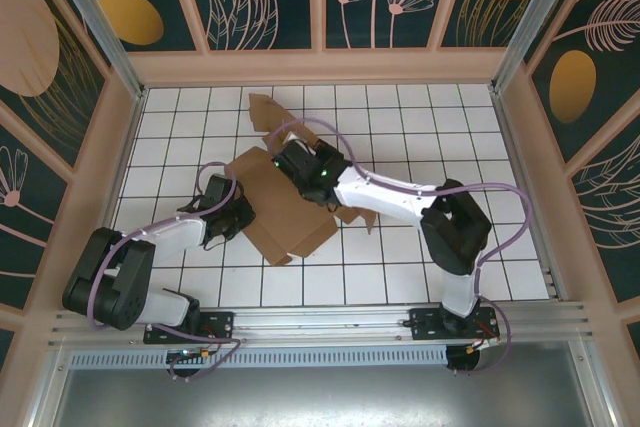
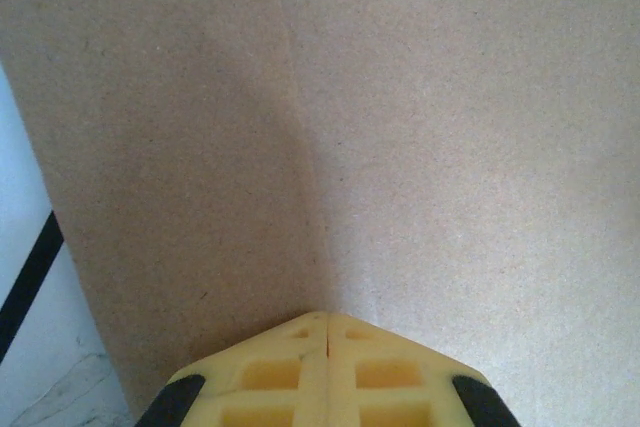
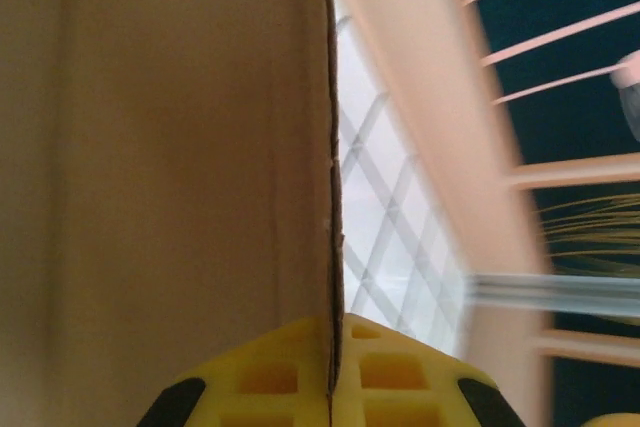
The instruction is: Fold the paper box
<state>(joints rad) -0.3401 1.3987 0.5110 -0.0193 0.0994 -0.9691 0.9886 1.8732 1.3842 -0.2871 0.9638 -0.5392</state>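
The paper box (image 1: 292,222) is a brown cardboard sheet lying partly folded on the white tiled floor, with one flap (image 1: 262,112) reaching toward the back. At the sheet's left edge is my left gripper (image 1: 238,209). In the left wrist view it (image 2: 328,319) is shut with nothing between its yellow fingertips, the tips close against plain cardboard (image 2: 400,127). My right gripper (image 1: 284,160) is over the sheet's back part. Its wrist view shows it (image 3: 333,325) shut on a cardboard flap edge (image 3: 331,147) that stands upright and is seen edge-on.
Wooden-framed patterned walls (image 1: 320,65) enclose the tiled floor (image 1: 450,137) on three sides. An aluminium rail (image 1: 330,319) with both arm bases runs along the near edge. Purple cables (image 1: 500,192) loop over the arms.
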